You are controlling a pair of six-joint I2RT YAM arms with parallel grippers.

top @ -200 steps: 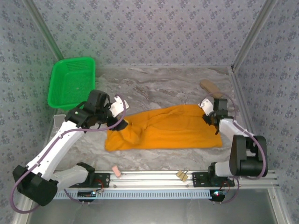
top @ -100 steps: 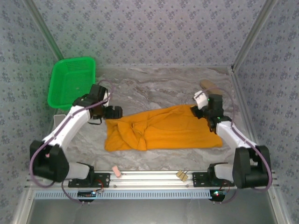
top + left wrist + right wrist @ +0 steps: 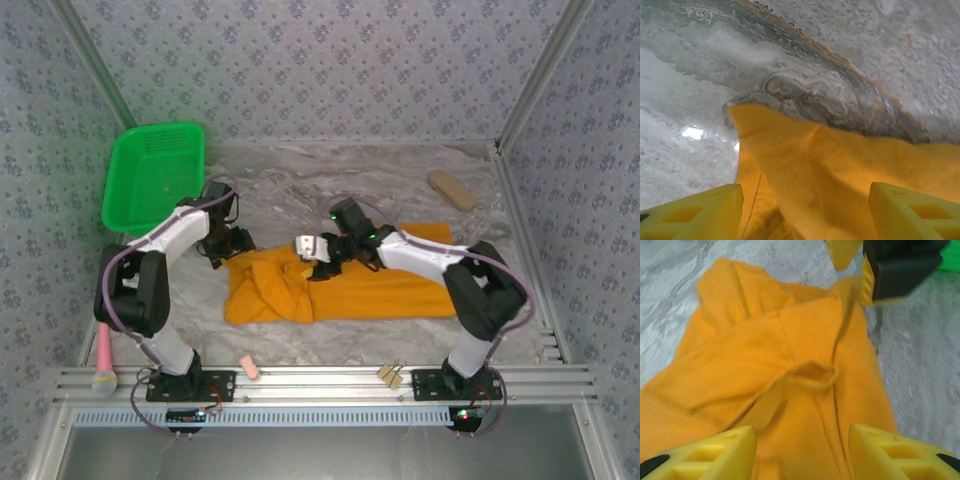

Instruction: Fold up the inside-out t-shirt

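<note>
Orange t-shirt lies rumpled mid-desk, nearer the front edge. Left end effector is spread wide at the shirt's far corner on the desk's left side. Right end effector, fingers apart, hangs over the bunched folds.

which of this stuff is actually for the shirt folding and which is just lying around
For the job:
- orange-yellow cotton t-shirt, lying crumpled

Lying about:
- green plastic basket
- tan oblong block
- small pink block and brass-coloured binder clips, on the front metal rail
</note>
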